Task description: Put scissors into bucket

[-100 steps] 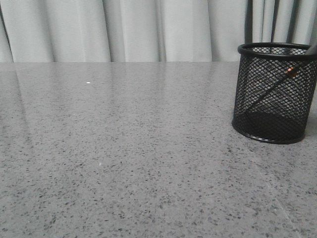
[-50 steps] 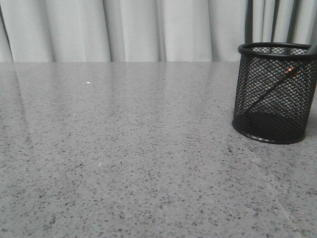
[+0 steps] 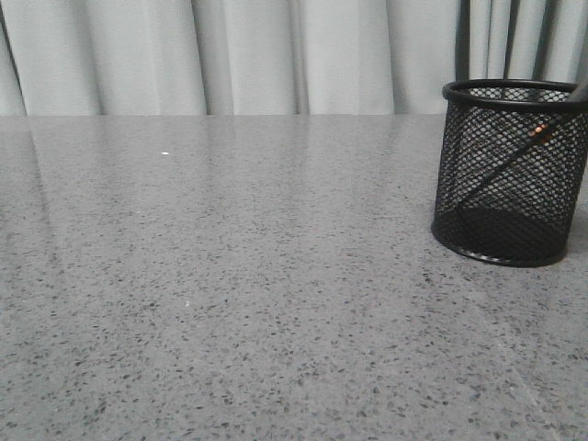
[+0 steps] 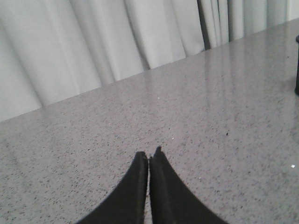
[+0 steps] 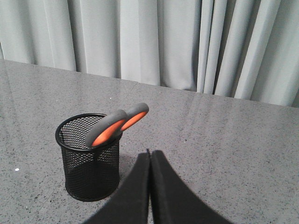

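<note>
Front view: the bucket stands upright at the far right of the table, a black wire-mesh cylinder with a solid rim on top and a solid band around its base. Through the mesh I can see the scissors inside it, a slim dark line leaning across the cup from low on one side up to the opposite rim, with a small orange glint near the top. The table is a grey speckled stone-like slab, smooth enough to carry pale reflections of the curtain that hangs in soft, light grey folds behind it.

From the right wrist camera the bucket is plain to see, and the scissors' two handle loops poke out over its rim, dark grey outside and lined in bright orange, rounded and matte. The right gripper hangs near the cup but apart from it, its two black tapered fingers pressed together with nothing between them.

The left gripper is likewise closed on nothing, its dark pointed fingers meeting over bare table, and only a dark sliver of the bucket shows at the picture's edge, well away from it.

I cannot make out any writing or label on the cup, scissors or table.
</note>
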Controlling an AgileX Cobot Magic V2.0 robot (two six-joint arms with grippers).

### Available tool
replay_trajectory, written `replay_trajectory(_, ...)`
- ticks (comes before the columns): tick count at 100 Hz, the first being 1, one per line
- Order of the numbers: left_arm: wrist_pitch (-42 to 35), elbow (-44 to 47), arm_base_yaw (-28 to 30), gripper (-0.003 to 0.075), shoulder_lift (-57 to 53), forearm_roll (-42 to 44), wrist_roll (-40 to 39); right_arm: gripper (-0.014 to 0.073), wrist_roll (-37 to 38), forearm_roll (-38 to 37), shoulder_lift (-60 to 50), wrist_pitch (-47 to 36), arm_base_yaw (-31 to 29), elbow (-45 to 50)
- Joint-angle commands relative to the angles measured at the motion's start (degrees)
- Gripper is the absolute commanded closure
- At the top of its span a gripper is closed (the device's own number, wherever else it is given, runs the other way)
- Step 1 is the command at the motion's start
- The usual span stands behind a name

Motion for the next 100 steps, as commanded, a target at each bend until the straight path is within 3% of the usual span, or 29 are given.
replay_trajectory(1,-3.0,0.1,1.0,0.0740,0.5,3.7,-0.6,0.0643,-0.4,-1.0,0.9,-5.0,-0.2,-1.0)
replay_trajectory(17,-7.0,2.7,3.9,0.0740,-1.8,-10.1,0.4,0.0643,-0.4,-1.0,0.9,-4.9,-0.2,-1.0)
replay_trajectory(22,-8.3,3.5,5.7,0.0740,-2.0,-15.4,4.1,0.0643,-0.4,-1.0,0.9,-4.9,-0.2,-1.0)
replay_trajectory(32,-12.1,5.4,11.5,0.0740,-2.0,-31.5,19.5,0.0643,-0.4,-1.0,0.9,-4.9,-0.2,-1.0)
replay_trajectory(40,-16.8,7.7,17.0,0.0740,-2.0,-38.6,27.1,0.0643,-0.4,-1.0,0.9,-4.9,-0.2,-1.0)
replay_trajectory(60,-20.2,13.4,31.1,0.0740,-2.5,-43.7,27.0,0.0643,-0.4,-1.0,0.9,-4.9,-0.2,-1.0)
replay_trajectory(68,-13.7,13.5,35.0,0.0740,-2.7,-44.1,27.0,0.0643,-0.4,-1.0,0.9,-4.9,-0.2,-1.0)
replay_trajectory(79,-7.9,13.5,37.5,0.0740,-4.3,-45.0,27.0,0.0643,-0.4,-1.0,0.9,-4.8,-0.2,-1.0)
replay_trajectory(100,-6.3,13.5,37.7,0.0740,-6.4,-49.0,27.0,0.0643,-0.4,-1.0,0.9,-4.6,-0.2,-1.0)
